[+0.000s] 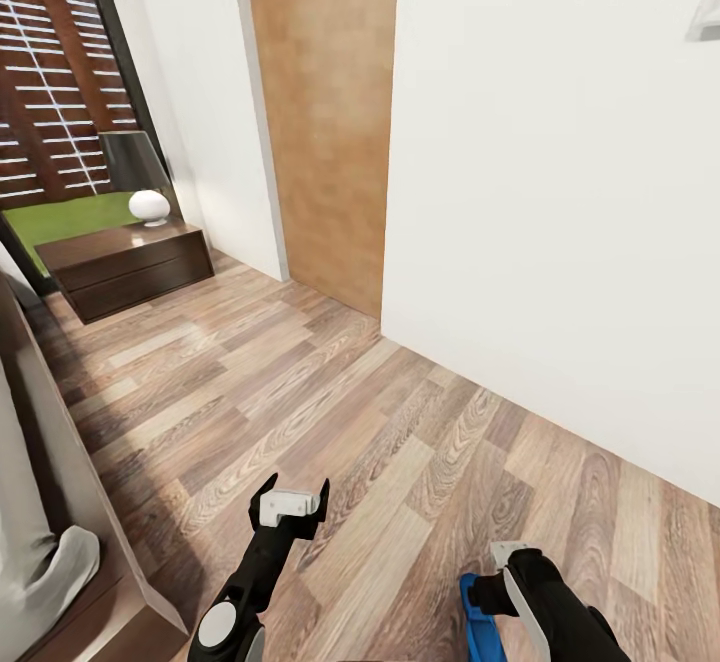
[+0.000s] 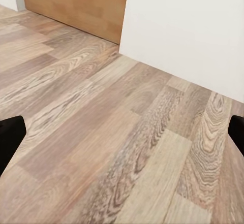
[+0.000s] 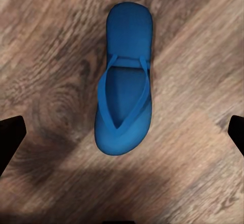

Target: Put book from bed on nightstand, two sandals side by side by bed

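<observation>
A bedroom corner is seen from the robot's head: wood-plank floor (image 1: 330, 412), white wall, a brown door (image 1: 325, 112), and a dark nightstand (image 1: 130, 264) with a black-shaded lamp (image 1: 140, 177) by the window. The edge of the bed (image 1: 60, 532) is seen at the left, with pale bedding spilling over its dark frame.

One blue sandal (image 3: 124, 82) is seen lying flat on the floor directly beneath the right gripper (image 3: 122, 137), whose fingers are spread wide to either side with nothing held. In the head view only a sliver of the sandal (image 1: 478, 622) is visible beside the right arm. The left gripper (image 2: 122, 132) is also spread open and empty above bare floor.

A grasp could be missed if the gripper is lowered off-centre: the sandal is thin and flat, so it may be pushed along the planks or pinched only by a strap, then dropped. It also lies well apart from the bed, so it may be set down too far away.

The second sandal and the book are not identifiable here; most of the bed is cut off
</observation>
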Controlling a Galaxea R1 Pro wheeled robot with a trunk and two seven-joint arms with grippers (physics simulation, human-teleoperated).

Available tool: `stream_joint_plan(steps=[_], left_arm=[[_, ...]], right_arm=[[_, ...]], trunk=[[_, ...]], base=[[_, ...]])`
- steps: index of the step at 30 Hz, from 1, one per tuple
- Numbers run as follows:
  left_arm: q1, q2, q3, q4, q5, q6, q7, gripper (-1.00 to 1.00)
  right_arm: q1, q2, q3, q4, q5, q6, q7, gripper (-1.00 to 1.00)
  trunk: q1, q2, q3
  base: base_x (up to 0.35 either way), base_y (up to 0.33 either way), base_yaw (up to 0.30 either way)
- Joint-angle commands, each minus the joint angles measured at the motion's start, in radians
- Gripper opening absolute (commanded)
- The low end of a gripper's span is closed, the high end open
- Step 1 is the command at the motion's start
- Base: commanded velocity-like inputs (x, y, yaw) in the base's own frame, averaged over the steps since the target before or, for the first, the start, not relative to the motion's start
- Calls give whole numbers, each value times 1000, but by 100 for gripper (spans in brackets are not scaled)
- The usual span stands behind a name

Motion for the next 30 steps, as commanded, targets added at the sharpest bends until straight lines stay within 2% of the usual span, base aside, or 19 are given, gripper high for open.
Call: stream_joint_plan(steps=[1, 9, 30], left_arm=[[0, 0, 0, 0, 0, -3, 1, 100], [0, 0, 0, 0, -2, -3, 2, 100], [0, -2, 0, -1, 1, -2, 2, 100]], right_arm=[[0, -1, 2, -1, 1, 5, 1, 100], [0, -2, 1, -1, 1, 4, 2, 100], [0, -7, -1, -4, 1, 7, 11, 100]], trunk=[[0, 0, -1], [0, 0, -1], [9, -5, -82]], base=[[15, 0, 0], [5, 0, 0], [0, 0, 0]])
